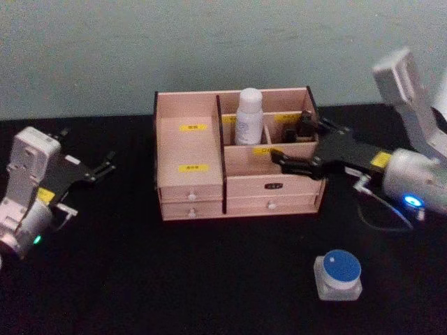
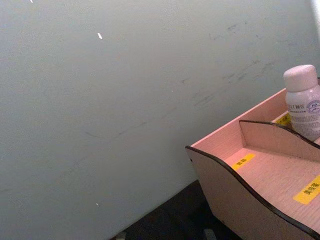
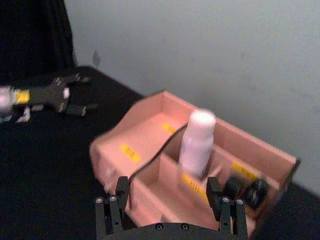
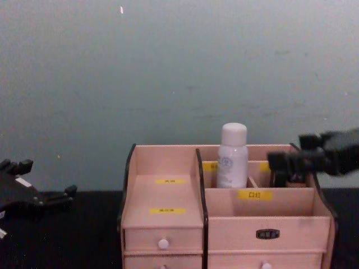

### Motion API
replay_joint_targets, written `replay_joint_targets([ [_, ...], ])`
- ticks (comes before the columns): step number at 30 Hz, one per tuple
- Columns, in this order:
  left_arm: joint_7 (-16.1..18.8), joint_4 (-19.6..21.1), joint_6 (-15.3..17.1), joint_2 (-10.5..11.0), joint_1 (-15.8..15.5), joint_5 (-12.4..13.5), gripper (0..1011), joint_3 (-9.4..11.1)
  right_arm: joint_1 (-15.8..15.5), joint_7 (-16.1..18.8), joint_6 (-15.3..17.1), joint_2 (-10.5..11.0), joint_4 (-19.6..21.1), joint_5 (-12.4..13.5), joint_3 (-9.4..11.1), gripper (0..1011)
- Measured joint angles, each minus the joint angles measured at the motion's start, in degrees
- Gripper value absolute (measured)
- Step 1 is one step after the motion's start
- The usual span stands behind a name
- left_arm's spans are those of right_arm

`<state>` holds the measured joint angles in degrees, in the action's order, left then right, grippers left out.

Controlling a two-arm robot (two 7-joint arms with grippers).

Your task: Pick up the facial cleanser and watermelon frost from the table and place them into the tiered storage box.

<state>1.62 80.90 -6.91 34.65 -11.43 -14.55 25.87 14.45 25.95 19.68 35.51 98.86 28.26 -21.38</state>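
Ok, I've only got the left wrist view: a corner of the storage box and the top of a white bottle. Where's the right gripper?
Observer: The right gripper is at the right rear corner of the tiered storage box, jaws open with nothing between them.
Operator: Is anything standing on the table?
Observer: Yes, a squat jar with a blue lid stands on the table in front of the box, toward the right.
Operator: And my left gripper?
Observer: The left gripper is over the table to the left of the box, jaws open.
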Motion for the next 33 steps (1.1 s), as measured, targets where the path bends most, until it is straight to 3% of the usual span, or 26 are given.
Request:
replay_joint_targets([
  [5,0.00,0.00,0.00,0.00,0.00,0.00,1001,0.00,-7.02,-0.79,1.84,5.39,5.67,2.00,1.95,1000],
  [16,0.00,0.00,0.00,0.00,0.00,0.00,1001,0.00,-15.67,-2.62,4.24,12.00,11.28,3.77,4.08,1000],
  [26,0.00,0.00,0.00,0.00,0.00,0.00,1001,0.00,-19.22,-3.85,5.10,14.29,12.83,3.97,4.75,1000],
  [33,0.00,0.00,0.00,0.00,0.00,0.00,1001,0.00,-20.35,-4.32,5.95,15.16,13.11,2.35,4.34,1000],
])
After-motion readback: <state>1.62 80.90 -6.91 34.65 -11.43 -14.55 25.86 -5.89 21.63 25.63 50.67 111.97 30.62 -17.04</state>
